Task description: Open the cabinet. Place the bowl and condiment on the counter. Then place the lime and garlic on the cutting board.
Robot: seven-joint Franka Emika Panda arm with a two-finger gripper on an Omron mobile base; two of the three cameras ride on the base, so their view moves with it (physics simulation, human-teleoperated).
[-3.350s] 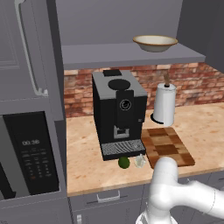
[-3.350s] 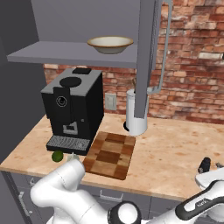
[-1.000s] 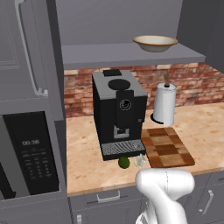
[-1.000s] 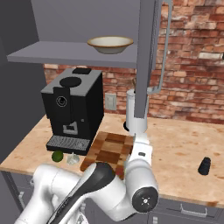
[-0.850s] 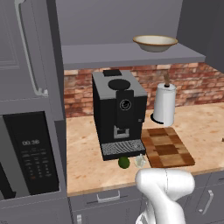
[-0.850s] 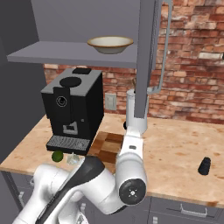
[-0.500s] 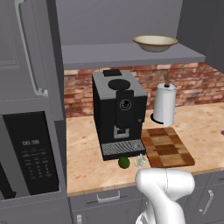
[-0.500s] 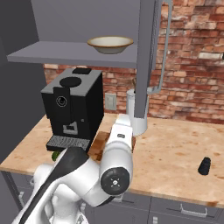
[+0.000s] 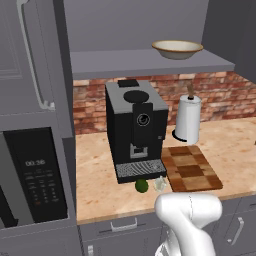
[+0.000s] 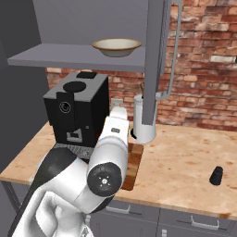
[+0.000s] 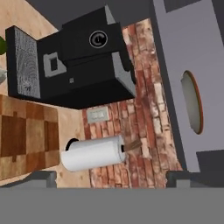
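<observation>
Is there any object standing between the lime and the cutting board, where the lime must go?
Yes. In the left base view the garlic lies on the counter directly between the lime and the near left corner of the cutting board. The lime would likely have to be lifted over it rather than slid.

A kitchen — a black coffee machine stands mid-frame on a beige stone tabletop, red brick backsplash behind, a microwave at lower left — grey cabinet drawers below.
</observation>
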